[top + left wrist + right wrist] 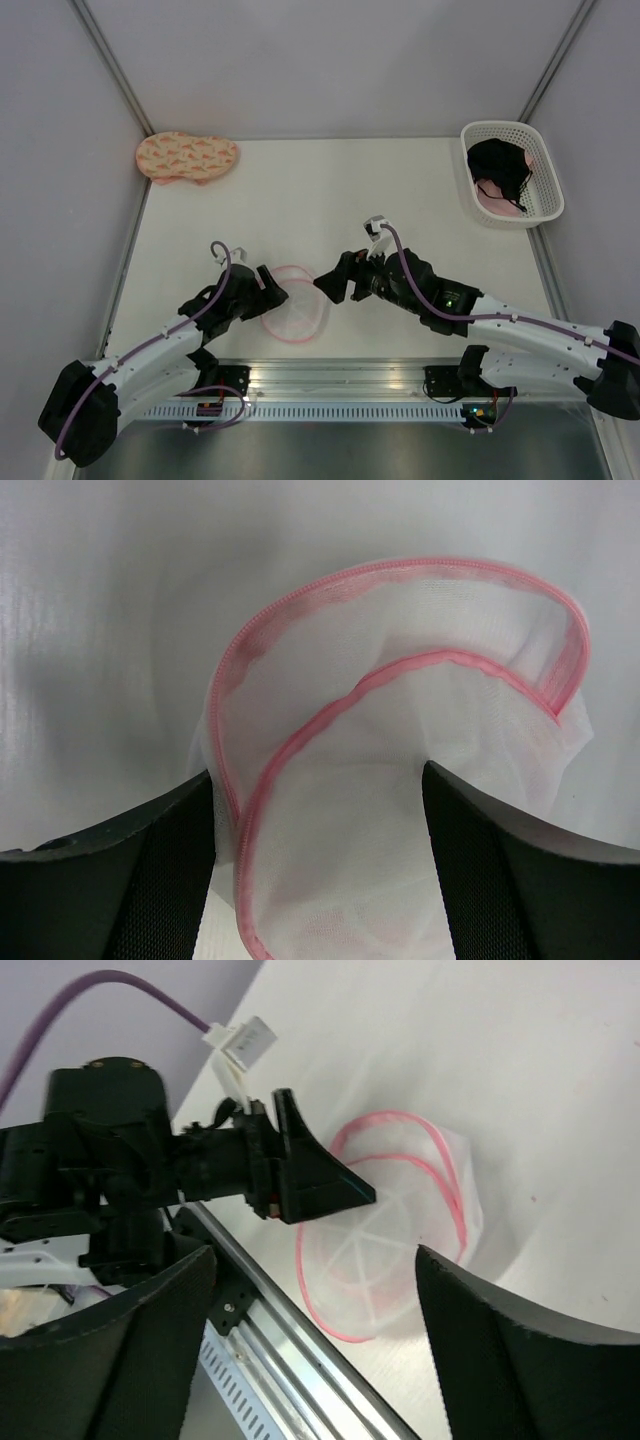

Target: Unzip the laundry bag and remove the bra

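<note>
Tabletop [400, 200], gripper [318, 771] (left) wide around bag [420, 610]

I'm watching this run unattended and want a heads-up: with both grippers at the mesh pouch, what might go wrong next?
1. The small round white mesh laundry bag with a pink zipper rim lies close to the table's near edge by the metal rail; a nudge might push it off.
2. The open left gripper and open right gripper flank it and might collide.
3. Limp mesh lies between the left fingers and might snag.
</note>
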Robot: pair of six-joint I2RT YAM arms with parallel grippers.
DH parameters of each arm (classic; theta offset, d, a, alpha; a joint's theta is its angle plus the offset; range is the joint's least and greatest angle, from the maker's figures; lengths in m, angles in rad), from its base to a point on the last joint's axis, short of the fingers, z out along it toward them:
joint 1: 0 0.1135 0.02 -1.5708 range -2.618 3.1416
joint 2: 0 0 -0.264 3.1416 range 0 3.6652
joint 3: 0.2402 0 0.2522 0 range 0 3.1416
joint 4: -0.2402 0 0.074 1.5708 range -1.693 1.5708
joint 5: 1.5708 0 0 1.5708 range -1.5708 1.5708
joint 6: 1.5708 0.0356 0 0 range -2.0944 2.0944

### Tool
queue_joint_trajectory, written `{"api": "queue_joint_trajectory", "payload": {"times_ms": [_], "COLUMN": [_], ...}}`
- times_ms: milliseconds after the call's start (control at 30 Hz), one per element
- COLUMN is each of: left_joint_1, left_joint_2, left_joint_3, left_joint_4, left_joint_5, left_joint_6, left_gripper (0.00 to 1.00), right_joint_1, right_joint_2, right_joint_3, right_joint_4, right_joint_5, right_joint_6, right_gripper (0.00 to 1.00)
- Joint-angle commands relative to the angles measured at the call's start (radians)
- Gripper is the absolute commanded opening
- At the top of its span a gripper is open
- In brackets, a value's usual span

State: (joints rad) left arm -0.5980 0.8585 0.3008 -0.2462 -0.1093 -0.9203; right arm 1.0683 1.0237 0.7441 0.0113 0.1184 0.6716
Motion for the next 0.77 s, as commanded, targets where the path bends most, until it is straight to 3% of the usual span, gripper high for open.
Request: {"api": "queue_joint_trajectory", "payload": {"times_ms": [0, 100, 400, 733], "left_joint_1": [-0.005, -0.005, -0.005, -0.005], "left_joint_2": [0.019, 0.005, -0.085, -0.093], "left_joint_3": [-0.023, -0.055, -0.107, -0.109], "left_joint_4": [0.076, 0.143, 0.176, 0.176], "left_joint_5": [0.059, 0.105, 0.168, 0.183], "left_joint_6": [0.047, 0.046, 0.020, 0.008], "left_gripper": [0.82, 0.83, 0.85, 0.86], "right_joint_1": [-0.014, -0.024, -0.037, -0.037], "right_joint_2": [-0.060, -0.109, -0.226, -0.189], "right_joint_3": [-0.037, -0.074, -0.126, -0.080], "right_joint_4": [-0.094, -0.149, -0.231, -0.264], "right_joint_5": [0.124, 0.153, 0.148, 0.138], "right_joint_6": [0.063, 0.097, 0.111, 0.102], "right_gripper": [0.88, 0.98, 0.98, 0.98]}}
